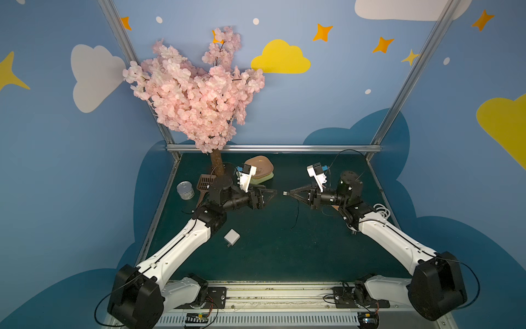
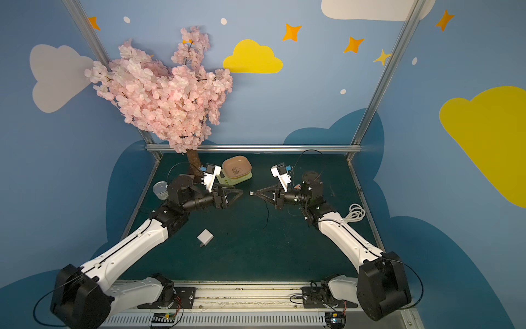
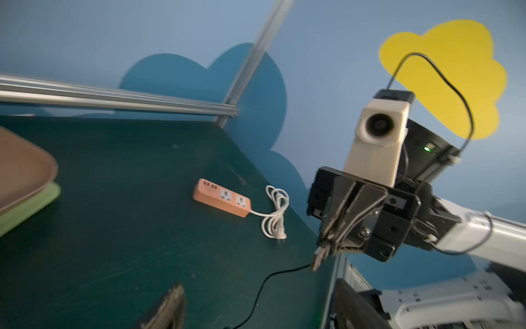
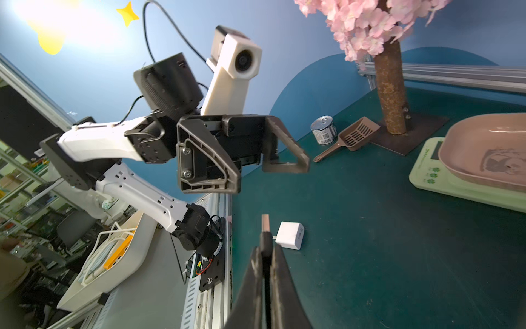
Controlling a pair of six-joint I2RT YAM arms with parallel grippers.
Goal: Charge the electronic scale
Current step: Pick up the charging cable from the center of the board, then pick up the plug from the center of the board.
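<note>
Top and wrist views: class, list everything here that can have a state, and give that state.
left gripper: open, empty.
right gripper: shut on USB plug.
black cable: hanging from plug to table.
electronic scale: flat on table, pink dish on top.
power strip: sockets empty, cord coiled, unplugged.
white charger: lying loose, nothing plugged in.

We have bare mat (image 2: 284, 171) beside the electronic scale (image 2: 246, 176) opposite the tree trunk (image 2: 193, 163); the right gripper and black cable (image 2: 267, 213) crowd its front.
</note>
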